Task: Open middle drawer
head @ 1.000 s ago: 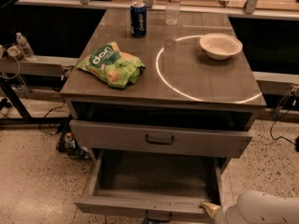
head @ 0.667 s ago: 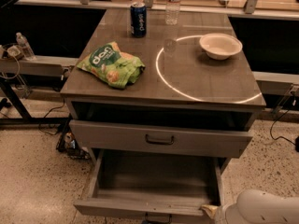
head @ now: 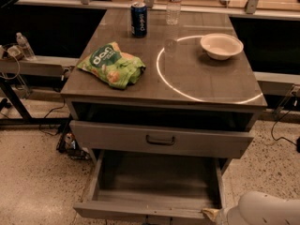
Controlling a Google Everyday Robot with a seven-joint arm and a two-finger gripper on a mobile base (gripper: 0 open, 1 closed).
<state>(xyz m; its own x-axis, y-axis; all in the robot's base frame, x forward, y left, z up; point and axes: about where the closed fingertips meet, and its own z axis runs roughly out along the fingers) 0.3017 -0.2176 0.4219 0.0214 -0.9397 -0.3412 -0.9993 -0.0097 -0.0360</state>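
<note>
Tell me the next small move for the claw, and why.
Probably ease the claw back, away from the middle drawer. That drawer's box already stands far out with its floor showing, and the claw sits at its front corner, in the lower right of the view, so further pulling looks unneeded.

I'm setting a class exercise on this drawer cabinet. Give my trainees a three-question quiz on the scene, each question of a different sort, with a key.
1. True or false: the middle drawer is shut flush with the cabinet.
2. Multiple choice: what lies on the left side of the cabinet top? A) a green snack bag B) a red mug C) a banana
3. Short answer: where is the gripper?

Key
1. False: it is pulled far out, well past the drawer above.
2. A
3. At the middle drawer's front right corner, low in the camera view.
</note>
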